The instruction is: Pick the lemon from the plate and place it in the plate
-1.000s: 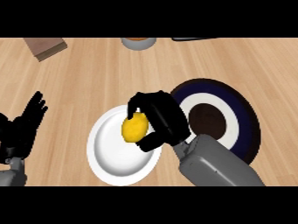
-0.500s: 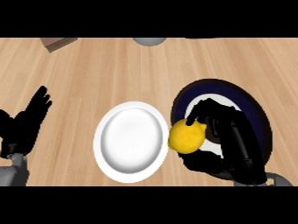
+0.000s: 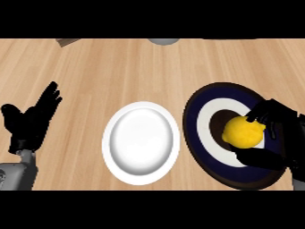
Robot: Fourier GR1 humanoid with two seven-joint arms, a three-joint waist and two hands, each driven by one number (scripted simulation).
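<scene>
The yellow lemon (image 3: 243, 132) is held over the middle of the dark blue plate with white rings (image 3: 205, 112) at the right. My right hand (image 3: 286, 136) comes in from the right edge, its fingers and thumb curled round the lemon. I cannot tell whether the lemon touches the plate. The white plate (image 3: 141, 142) sits at the centre with nothing on it. My left hand (image 3: 31, 120) rests open at the left, fingers up, apart from both plates.
A brown object (image 3: 67, 41) and a grey round object (image 3: 163, 41) show partly at the counter's far edge. Bare wooden counter (image 3: 135, 71) stretches between them and the plates.
My right hand has carried the lemon from the white plate rightward to over the blue plate's middle. The view has shifted. My left hand has stayed open.
</scene>
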